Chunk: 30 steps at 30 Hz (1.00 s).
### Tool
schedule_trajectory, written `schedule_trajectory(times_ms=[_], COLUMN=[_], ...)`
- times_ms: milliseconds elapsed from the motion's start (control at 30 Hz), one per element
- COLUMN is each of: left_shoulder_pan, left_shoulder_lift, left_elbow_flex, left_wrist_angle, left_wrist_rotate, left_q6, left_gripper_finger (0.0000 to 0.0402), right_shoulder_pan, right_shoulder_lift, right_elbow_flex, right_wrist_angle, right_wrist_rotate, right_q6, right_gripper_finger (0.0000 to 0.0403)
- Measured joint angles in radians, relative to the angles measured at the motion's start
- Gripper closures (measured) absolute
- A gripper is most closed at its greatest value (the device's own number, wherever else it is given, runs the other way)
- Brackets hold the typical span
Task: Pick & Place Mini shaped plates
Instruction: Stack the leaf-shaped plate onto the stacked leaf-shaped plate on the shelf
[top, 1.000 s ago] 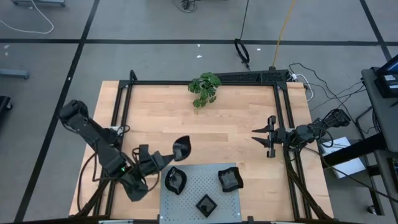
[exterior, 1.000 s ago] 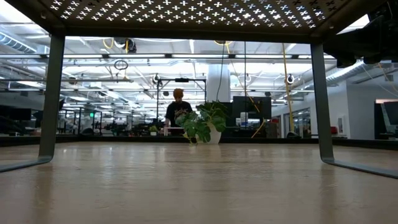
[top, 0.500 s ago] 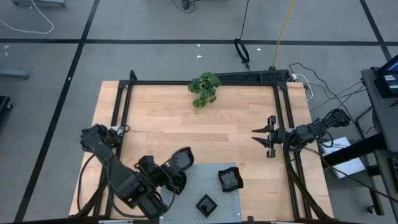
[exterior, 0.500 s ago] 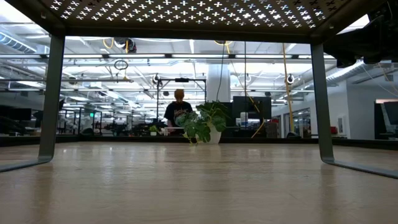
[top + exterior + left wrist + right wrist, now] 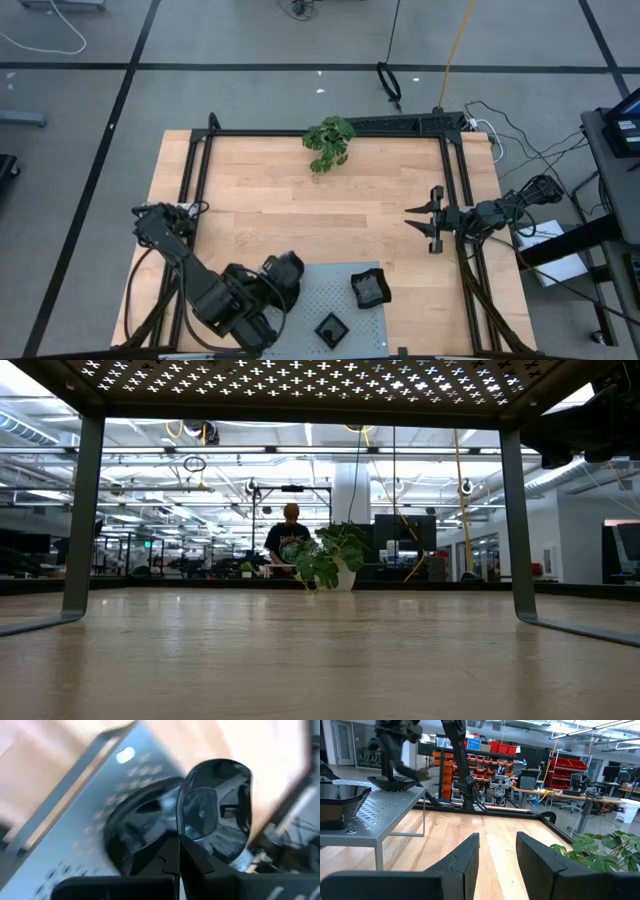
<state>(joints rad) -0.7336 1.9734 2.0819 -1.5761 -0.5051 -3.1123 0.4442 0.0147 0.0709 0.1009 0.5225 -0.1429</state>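
A grey perforated panel (image 5: 322,305) stands on legs at the table's near edge. On it sit two small glossy black plates, one toward its right (image 5: 368,288) and one at its near edge (image 5: 330,327). My left gripper (image 5: 283,272) hovers over the panel's left end, shut on a rounded black plate (image 5: 215,805). Under that plate another black plate (image 5: 135,837) lies on the panel. My right gripper (image 5: 430,222) waits open at the table's right side, with nothing between its fingers (image 5: 470,852). My left gripper pinches the rounded plate's rim (image 5: 181,836) between its two shut fingertips. The fingers slant downward over the panel's left end. The plate stands tilted beyond the fingertips, its hollow side toward the wrist camera, over the plate below; whether the two touch I cannot tell.
A green leafy plant (image 5: 328,143) stands at the table's far edge. A black frame (image 5: 200,180) runs around the tabletop. Bare wood (image 5: 320,215) lies between plant and panel. In the low view a person (image 5: 288,535) stands far behind the table.
My left gripper has carried the rounded plate from over the bare wood beside the panel toward the near edge, to above the panel's left end. It has rolled and tipped downward on the way and stayed shut on the plate. It now covers the panel's left plate.
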Motion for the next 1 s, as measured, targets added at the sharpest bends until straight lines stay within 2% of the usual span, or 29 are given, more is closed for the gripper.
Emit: schedule_trajectory(times_ms=[67,467,1000], left_shoulder_pan=[-0.001,-0.004,-0.039], left_shoulder_lift=[0.003,0.002,0.012], left_elbow_flex=[0.000,0.000,-0.001], left_wrist_angle=[0.008,0.006,0.039], left_wrist_rotate=[0.053,0.143,0.183], left_q6=[-0.027,-0.031,-0.030], left_gripper_finger=[0.0401,0.0401,0.0401], right_shoulder_pan=[0.000,0.000,0.000], right_shoulder_lift=[0.000,0.000,0.000], right_elbow_flex=[0.000,0.000,0.000], right_wrist_angle=[0.000,0.000,0.000], right_wrist_rotate=[0.000,0.000,0.000], right_q6=[0.000,0.000,0.000], right_gripper_finger=[0.0284,0.0284,0.0284])
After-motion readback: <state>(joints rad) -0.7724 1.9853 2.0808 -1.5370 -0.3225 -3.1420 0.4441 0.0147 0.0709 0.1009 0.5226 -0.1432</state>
